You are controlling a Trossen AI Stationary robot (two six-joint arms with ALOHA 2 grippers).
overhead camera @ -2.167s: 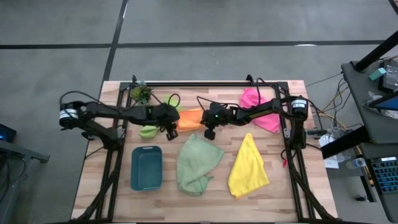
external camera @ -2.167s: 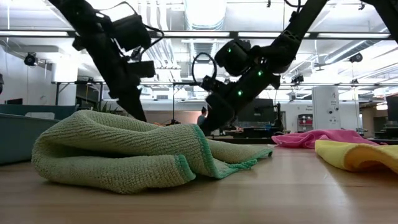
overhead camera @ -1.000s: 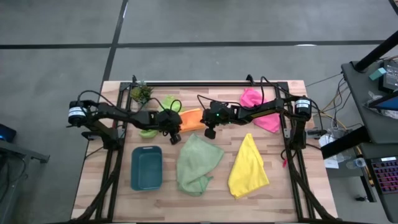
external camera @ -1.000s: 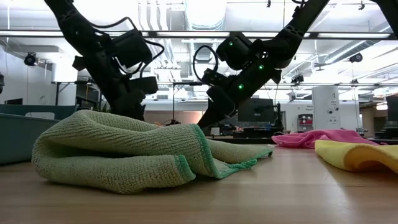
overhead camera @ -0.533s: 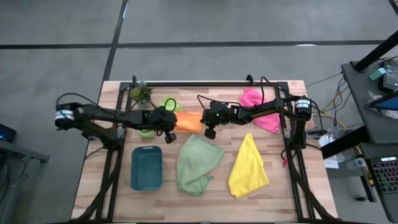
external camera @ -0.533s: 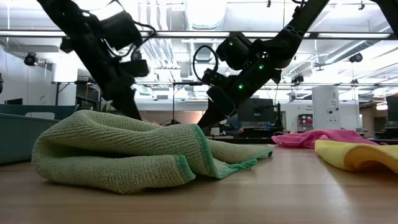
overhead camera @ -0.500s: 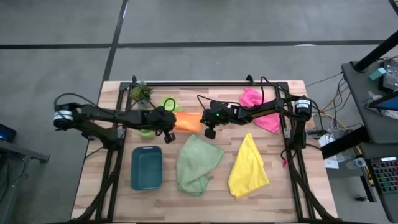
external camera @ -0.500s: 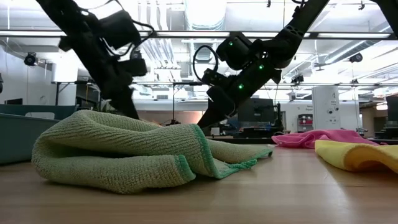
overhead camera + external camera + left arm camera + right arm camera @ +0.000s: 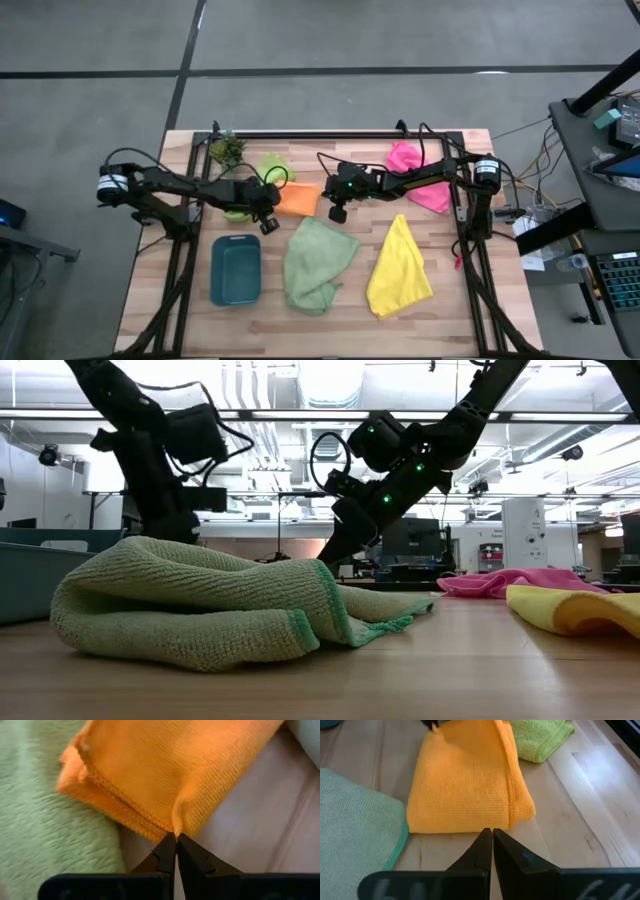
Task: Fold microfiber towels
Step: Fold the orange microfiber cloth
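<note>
The orange towel [image 9: 297,198] lies folded flat on the table, left of centre, between my two grippers. My left gripper [image 9: 176,836] is shut at its near-left edge [image 9: 276,212]. My right gripper [image 9: 492,831] is shut, its tips at the towel's right folded edge [image 9: 322,203]. The lime green towel [image 9: 270,167] lies crumpled beyond the orange one. The pale sage towel [image 9: 318,262] lies bunched near the table's middle, the yellow towel [image 9: 400,268] to its right, and the pink towel [image 9: 414,176] at the far right. My left gripper pinches the orange towel's hemmed edge [image 9: 177,824] between its two fingertips, where the cloth puckers up into a small ridge. The fingers slant down from the table's left. The rest of the towel lies flat on the table. My right gripper's shut tips stand at the towel's folded edge [image 9: 485,826]; whether they touch it I cannot tell.
A teal tray [image 9: 236,268] stands near the front left, close below my left arm. A small potted plant [image 9: 227,150] is at the far left corner. A black frame [image 9: 330,134] runs along the table's far edge and sides. Bare wood lies along the near edge.
My left gripper has gone toward the table's left and near edges and tipped. The orange towel's left edge has come farther left with it, so the towel now shows as a broader, squarer patch. Its right end stays by my still right gripper.
</note>
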